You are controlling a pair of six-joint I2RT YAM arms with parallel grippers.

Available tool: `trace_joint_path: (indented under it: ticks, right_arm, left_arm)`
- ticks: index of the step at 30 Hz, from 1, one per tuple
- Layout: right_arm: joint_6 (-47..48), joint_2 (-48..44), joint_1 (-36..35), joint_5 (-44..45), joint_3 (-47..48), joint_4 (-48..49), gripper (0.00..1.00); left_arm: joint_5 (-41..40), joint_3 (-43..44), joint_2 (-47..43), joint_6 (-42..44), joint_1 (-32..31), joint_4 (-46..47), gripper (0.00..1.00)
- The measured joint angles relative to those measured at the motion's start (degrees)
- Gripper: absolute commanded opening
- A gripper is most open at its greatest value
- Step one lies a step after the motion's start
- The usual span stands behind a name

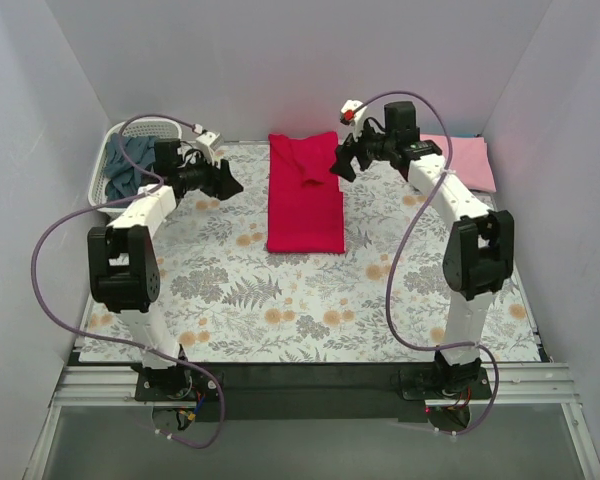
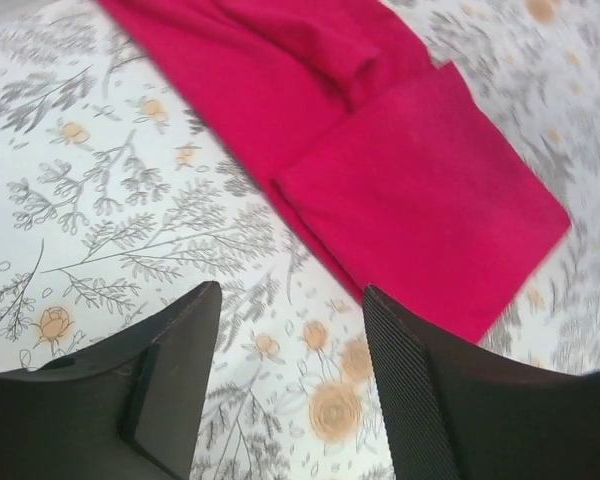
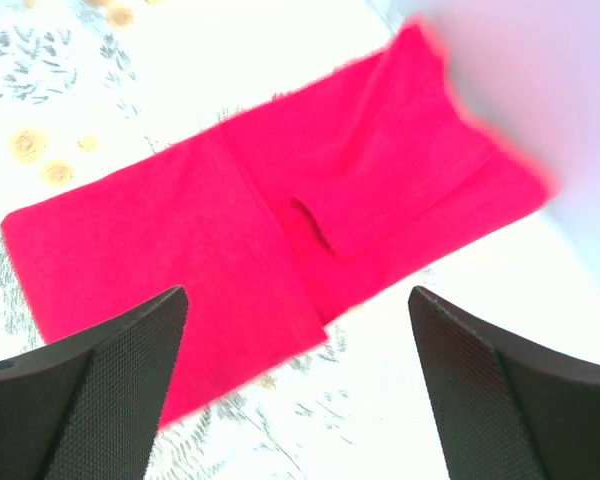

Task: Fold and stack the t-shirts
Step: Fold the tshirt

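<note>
Red shirt: half folded.
Pink shirt: set aside.
Blue shirt: lying in basket.
Left pincer, right pincer: wide, empty.

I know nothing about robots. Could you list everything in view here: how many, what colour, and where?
red t-shirt: one, bright red, folded into a long strip, far middle of the table.
pink t-shirt: one, light pink, far right corner, behind the right arm.
blue t-shirt: one, dark slate-blue, bunched in the basket.
basket: one, white plastic lattice, far left corner.
floral cloth: one, grey with orange flowers, covering the table.
cables: two, purple, one looping along each arm.
left arm and right arm: two, white and black, bases at the near edge.
left gripper: black, open, holding nothing, left of the red t-shirt.
right gripper: black, open, holding nothing, right of it.
</note>
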State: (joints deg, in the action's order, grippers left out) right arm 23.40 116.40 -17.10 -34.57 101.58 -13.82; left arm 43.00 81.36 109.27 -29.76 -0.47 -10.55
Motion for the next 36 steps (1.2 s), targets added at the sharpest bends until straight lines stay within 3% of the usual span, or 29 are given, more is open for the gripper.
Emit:
trace_joint_path:
  ticks: [6, 14, 21, 27, 36]
  right_arm:
    - [12.4, -14.1, -3.0, 2.4, -10.6, -3.8, 0.75]
    - [23.2, -17.5, -12.6, 11.8, -37.3, -3.1, 0.64]
    - [26.9, -17.5, -14.8, 18.2, -42.9, 4.5, 0.62]
    - [29.2, -17.3, -14.8, 20.4, -44.3, 9.8, 0.47]
    - [30.6, -16.2, -14.8, 21.1, -46.4, 12.6, 0.57]
  left_arm:
    - [6.7, -17.3, -13.7, 21.7, -3.7, 0.3, 0.42]
    - [2.2, -35.1, -16.3, 42.6, -15.9, 6.8, 0.4]
    - [-4.4, -40.7, -15.7, 48.7, -20.1, 17.3, 0.4]
    - [-6.9, -40.7, -13.8, 49.6, -20.0, 24.1, 0.4]
    - [-8.4, -40.7, -10.4, 51.7, -20.4, 26.9, 0.4]
